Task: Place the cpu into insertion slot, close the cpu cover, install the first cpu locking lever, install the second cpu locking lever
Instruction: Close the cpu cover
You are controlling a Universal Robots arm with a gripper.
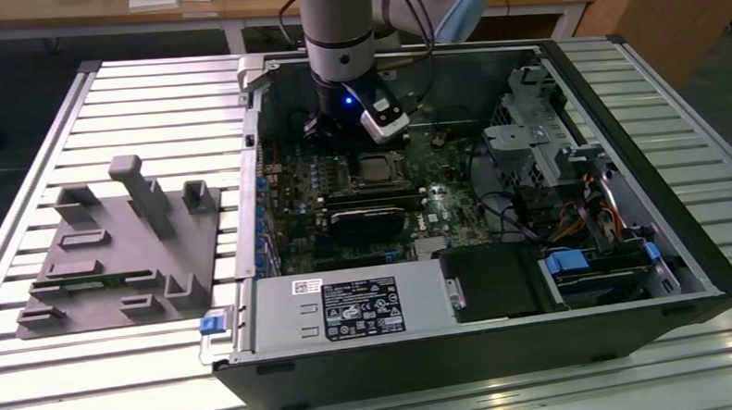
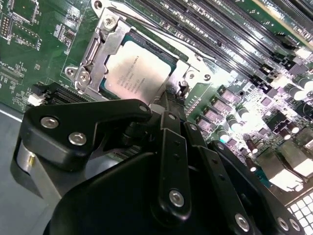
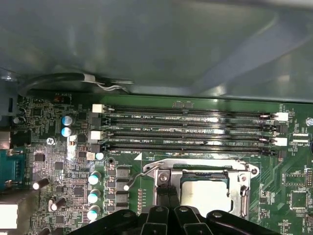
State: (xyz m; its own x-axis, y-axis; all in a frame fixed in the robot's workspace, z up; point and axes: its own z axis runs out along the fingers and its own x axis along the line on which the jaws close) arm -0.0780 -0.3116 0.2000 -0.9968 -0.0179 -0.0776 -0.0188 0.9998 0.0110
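The cpu [image 2: 134, 68], a silvery square chip, lies in the insertion slot [image 1: 371, 168] on the green board. The cpu cover [image 2: 93, 56], a metal frame, is down around the chip's edges; both wrist views show this, the first with the cpu [image 3: 205, 193] and cover [image 3: 244, 188] low in its picture. My gripper [image 2: 168, 98] has its black fingers together, tips at the cover's edge beside the chip, holding nothing. A thin wire locking lever [image 3: 142, 174] sticks out from the socket corner by the fingers [image 3: 164, 198]. Another lever rod [image 2: 161, 32] runs along the far side of the cover.
Several long black memory slots [image 3: 190, 132] run right beside the socket. In the exterior view a black block [image 1: 367, 219] lies near the socket, a power supply [image 1: 345, 308] fills the case front, and drive cages [image 1: 548, 141] stand on that view's right. A grey fixture [image 1: 108, 244] rests outside.
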